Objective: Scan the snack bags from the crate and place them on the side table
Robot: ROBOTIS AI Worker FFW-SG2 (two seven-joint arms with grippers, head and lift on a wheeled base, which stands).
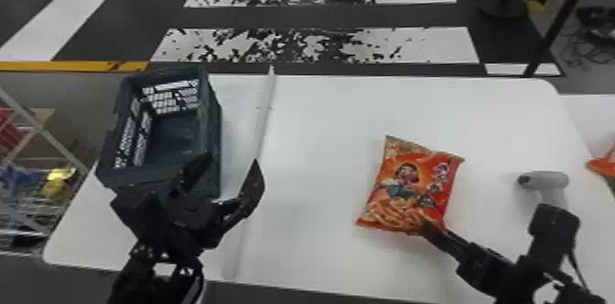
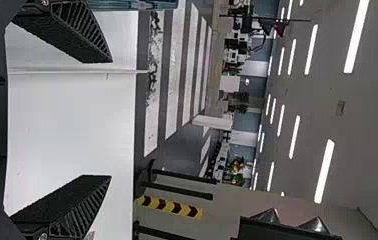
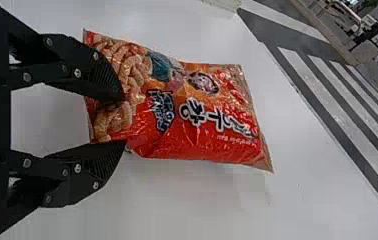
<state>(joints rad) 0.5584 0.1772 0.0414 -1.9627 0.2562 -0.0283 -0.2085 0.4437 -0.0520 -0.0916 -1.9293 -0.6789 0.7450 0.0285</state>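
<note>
Red-and-orange snack bag [image 1: 409, 186]: on or just above the white worktable [image 1: 315, 152], right of centre, printed face up; you can't tell whether its underside touches.
Right gripper [image 3: 123, 119]: fingers partly closed, your bag's near end between them, apparently pinched by that end only.
Grip risk: a pinch so near one end could let your bag swing, or slide out as its loose filling shifts; squeeze harder and you may crush snacks or split the film.
Grey handheld scanner [image 1: 544, 180]: right of the bag, near the right arm; a wide sweep with that arm could knock it over.
Scan risk: the code is probably on the hidden side, so you'd likely need to turn the bag; creased film or a finger over the code could spoil the read.
Left gripper [image 1: 230, 162]: fingers spread wide, nothing held, beside the crate's near end; lower it carelessly and you could catch the rim.
Dark plastic crate [image 1: 211, 129]: left, across the pale strip [image 1: 261, 124].
Side table [image 1: 583, 108]: far right; release too near its edge and your bag may slide off.
</note>
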